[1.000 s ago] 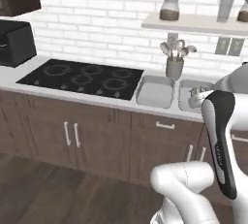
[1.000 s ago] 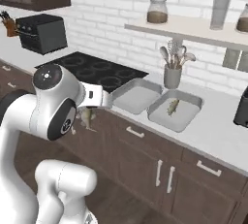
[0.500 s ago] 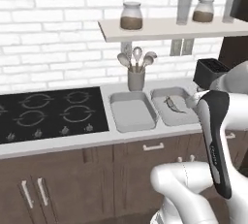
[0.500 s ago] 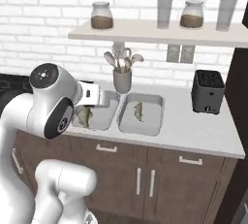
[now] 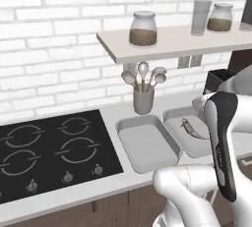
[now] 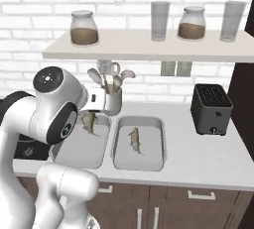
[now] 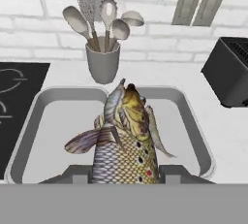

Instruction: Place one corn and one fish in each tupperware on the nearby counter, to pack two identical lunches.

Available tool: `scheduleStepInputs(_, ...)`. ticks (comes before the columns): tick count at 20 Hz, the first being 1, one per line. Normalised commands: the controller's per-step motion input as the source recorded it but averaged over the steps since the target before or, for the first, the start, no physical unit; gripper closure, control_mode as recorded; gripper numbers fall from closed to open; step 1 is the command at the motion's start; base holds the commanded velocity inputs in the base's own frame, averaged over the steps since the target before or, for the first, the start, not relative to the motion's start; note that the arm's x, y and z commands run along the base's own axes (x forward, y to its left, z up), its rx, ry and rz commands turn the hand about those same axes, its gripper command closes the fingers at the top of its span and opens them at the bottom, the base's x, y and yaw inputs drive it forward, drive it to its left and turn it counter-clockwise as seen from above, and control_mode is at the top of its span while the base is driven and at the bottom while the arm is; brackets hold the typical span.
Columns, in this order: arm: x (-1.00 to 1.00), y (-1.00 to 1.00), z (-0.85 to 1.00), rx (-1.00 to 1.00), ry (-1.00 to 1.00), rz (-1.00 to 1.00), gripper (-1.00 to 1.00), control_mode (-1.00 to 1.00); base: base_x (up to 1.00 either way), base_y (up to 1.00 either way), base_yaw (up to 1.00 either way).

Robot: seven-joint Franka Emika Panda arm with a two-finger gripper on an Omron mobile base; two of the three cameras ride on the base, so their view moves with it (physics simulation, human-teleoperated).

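Observation:
My gripper (image 7: 123, 174) is shut on a scaly grey-brown fish (image 7: 125, 136) that points away from the hand. In the right base view my gripper (image 6: 90, 115) hangs this fish (image 6: 89, 123) over the left tupperware (image 6: 64, 156), a shallow grey tray. The right tupperware (image 6: 158, 143) beside it holds another fish (image 6: 135, 140) lying lengthwise. From the left base view, the left tupperware (image 5: 147, 145) has nothing in it, and the right one (image 5: 172, 118) carries its fish (image 5: 193, 128). Both trays rest on the pale counter (image 6: 198, 158). The corn is out of view.
A grey utensil cup (image 6: 113, 99) with spoons stands just behind the trays. A black toaster (image 6: 212, 109) sits on the counter to the right. The black cooktop (image 5: 49, 147) lies left of the trays. A wall shelf (image 6: 149, 47) with jars and glasses hangs above.
The base has turned right and come closer to the counter, so both base views have slid from the cooktop to the trays. The fish has stayed in my gripper throughout.

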Motion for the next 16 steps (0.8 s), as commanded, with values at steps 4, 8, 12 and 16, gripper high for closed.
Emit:
scheduleStepInputs(4, 0.13, 0.39, -0.50, -0.05, 0.18, 0.00, 1.00, -1.00, 0.06, 0.42, 0.00)
scheduleStepInputs(8, 0.59, 0.93, -1.00, -0.02, 0.30, -0.01, 1.00, -1.00, 0.00, 0.00, 0.00)
scheduleStepInputs(12, 1.00, 0.85, -0.99, 0.07, 0.13, -0.08, 1.00, -1.00, 0.00, 0.00, 0.00)
scheduleStepInputs(16, 0.98, 0.44, -1.00, 0.23, 0.01, -0.05, 1.00, -1.00, 0.00, 0.00, 0.00)
